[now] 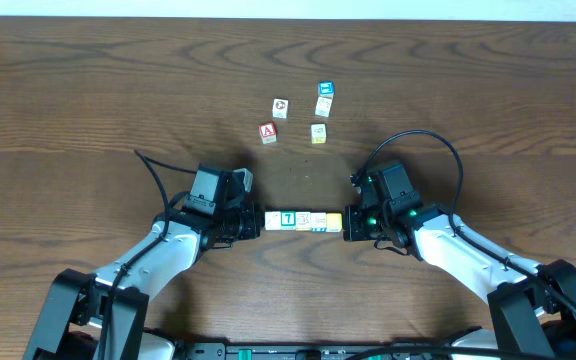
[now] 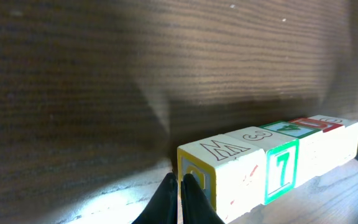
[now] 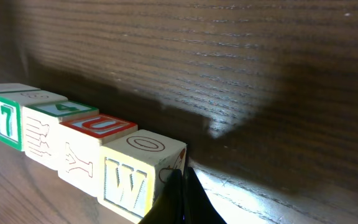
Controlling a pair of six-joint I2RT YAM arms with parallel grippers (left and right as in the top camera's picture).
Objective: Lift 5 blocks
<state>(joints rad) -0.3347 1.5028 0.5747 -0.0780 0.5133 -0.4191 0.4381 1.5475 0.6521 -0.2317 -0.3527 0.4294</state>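
Blocks (image 1: 304,220) sit end to end in a straight row of five on the near part of the table (image 1: 88,90), squeezed between your two grippers. Your left gripper (image 1: 255,222) has its fingers closed tight together, with the tips butted against the yellow-edged end block (image 2: 219,168) and nothing between the fingers. Your right gripper (image 1: 351,222) is likewise closed, its tips against the W block (image 3: 126,180) at the other end of the row. Between those ends, the wrist views show a block with a green 7 (image 2: 281,171), a green-topped block (image 3: 58,110) and a red-topped block (image 3: 98,127), all touching face to face. Whether the row rests on the wood or hangs just clear of it, the pictures do not settle. Farther back, well apart from the row, five loose cubes lie scattered: a red A cube (image 1: 267,131), a white cube (image 1: 280,106), a yellowish cube (image 1: 319,132), a pale cube (image 1: 323,106) and, farthest, a blue-topped cube (image 1: 326,90).
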